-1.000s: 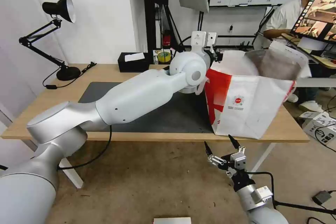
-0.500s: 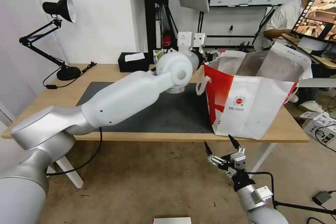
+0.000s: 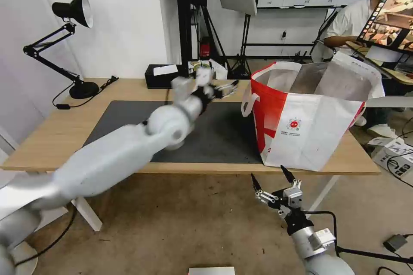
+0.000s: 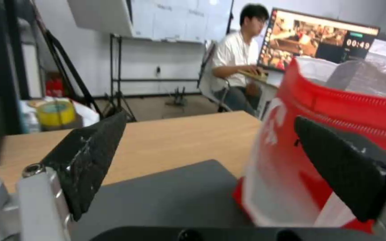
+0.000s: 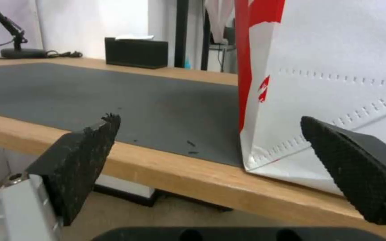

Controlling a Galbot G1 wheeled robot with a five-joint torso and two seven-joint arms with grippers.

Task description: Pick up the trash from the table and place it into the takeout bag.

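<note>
The left end effector (image 3: 223,90), fingers spread and empty, hovers over the dark mat (image 3: 223,137), just left of the takeout bag (image 3: 309,133) standing on the tabletop's (image 3: 43,137) right end. The right end effector (image 3: 271,180) waits open below the near edge.

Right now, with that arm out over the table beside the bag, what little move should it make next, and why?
Probably draw the left gripper back toward the robot and rest. Its fingers are open and hold nothing, the grey mat bears only a few crumbs, and the bag stands upright on the table. The right gripper hangs open below the table edge.
</note>
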